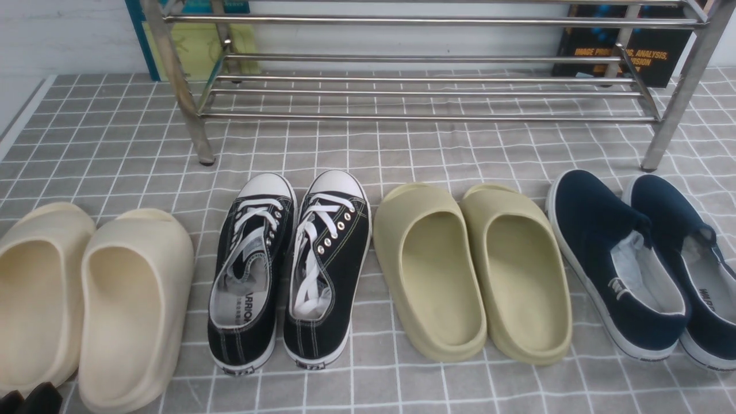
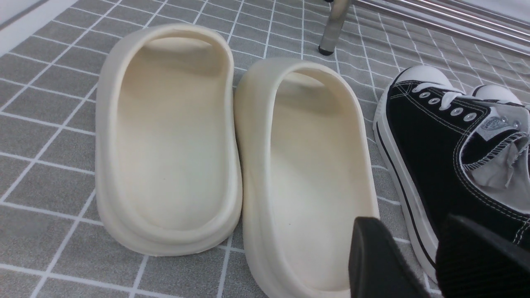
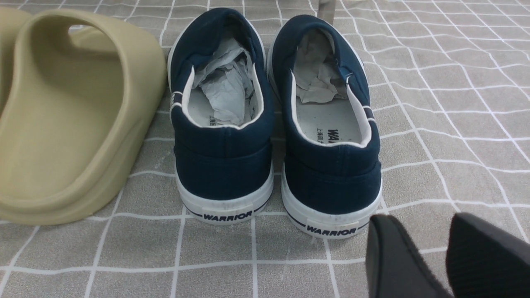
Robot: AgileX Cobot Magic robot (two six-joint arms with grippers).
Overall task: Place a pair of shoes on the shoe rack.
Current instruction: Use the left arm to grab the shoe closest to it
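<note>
The pair of shoes, black canvas sneakers with white laces and toe caps, stands side by side on the grey checked cloth: one sneaker (image 1: 248,270) on the left, its mate (image 1: 328,264) on the right, toes toward the shoe rack (image 1: 425,92). The rack is a wide frame of silver tubes at the back, with nothing on its lower tier. My left gripper (image 2: 410,223) hovers low, open and holding nothing, just behind the cream slides; its tips show at the front view's bottom left corner (image 1: 29,399). My right gripper (image 3: 418,221) is open and holds nothing, behind the navy slip-ons.
Cream foam slides (image 1: 86,299) lie left of the sneakers, olive slides (image 1: 471,270) right of them, and navy slip-ons (image 1: 644,264) at the far right. Books (image 1: 621,52) lean against the wall behind the rack. A rack leg (image 2: 333,25) stands beyond the cream slides.
</note>
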